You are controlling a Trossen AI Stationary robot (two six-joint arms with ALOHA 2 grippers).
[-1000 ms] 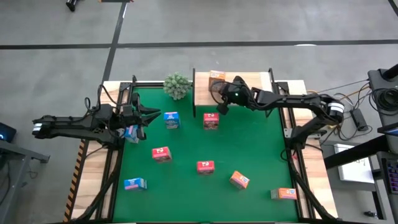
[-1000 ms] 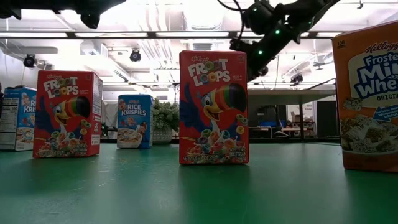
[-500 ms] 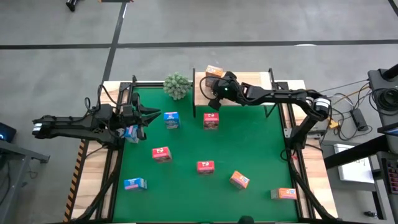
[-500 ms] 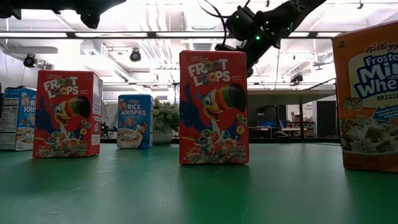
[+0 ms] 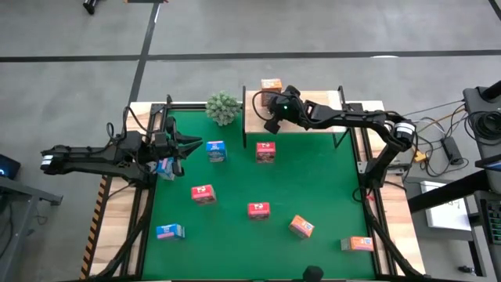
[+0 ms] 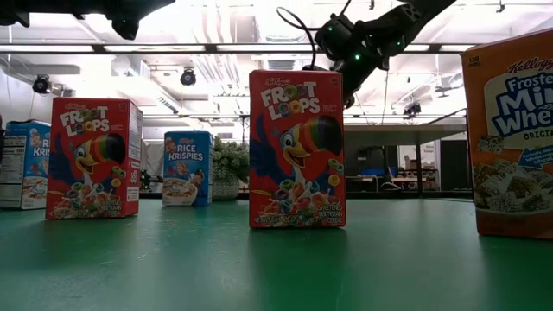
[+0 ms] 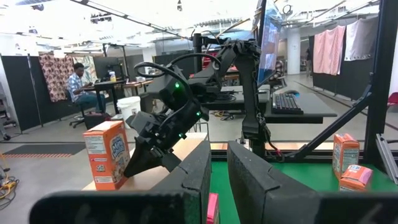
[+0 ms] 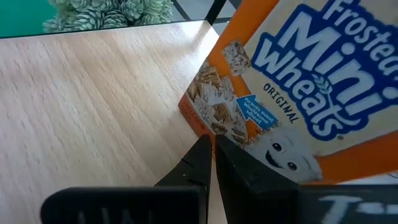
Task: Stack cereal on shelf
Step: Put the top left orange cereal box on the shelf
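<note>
Right wrist view: right gripper [image 8: 212, 146] shut, empty, tips at the corner of the orange box [image 8: 292, 93] standing on the shelf [image 8: 93, 106]. Best nudged gently, squaring it without tipping. Left gripper [image 5: 174, 147] shut, empty, above a blue box [image 5: 165, 166] near the table's left edge.

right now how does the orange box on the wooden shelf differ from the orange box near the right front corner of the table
The orange box on the shelf stands on the wooden shelf by the right pincer; the corner orange box sits on the green table, far from both arms. The shelf box is at the back, the corner one at the front. Both are small orange cereal boxes.
</note>
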